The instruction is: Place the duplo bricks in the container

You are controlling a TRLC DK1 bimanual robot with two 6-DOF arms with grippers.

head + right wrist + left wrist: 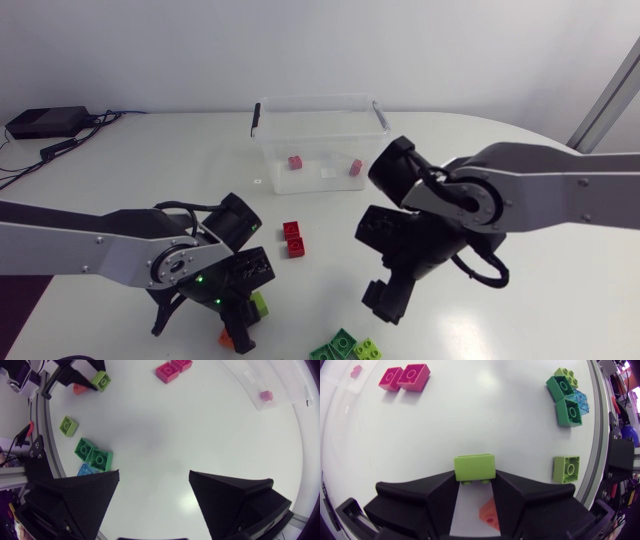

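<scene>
My left gripper (475,479) is shut on a lime green brick (475,467), its fingertips pressing on both sides. In the head view this gripper (250,306) is low over the table's front left with the lime brick (259,300) at its tips. An orange brick (490,514) lies on the table under the fingers. My right gripper (155,485) stands open with nothing in it, above bare table right of the middle (385,298). The clear container (320,140) at the back holds two small red bricks (295,161). Two joined red bricks (293,238) lie in the middle.
Two dark green bricks (564,397) with a light blue one (581,401) and a lime one (566,372) lie at the front edge (345,348). Another lime brick (566,469) lies alone close to that edge. Cables and a black box (45,122) are at the back left.
</scene>
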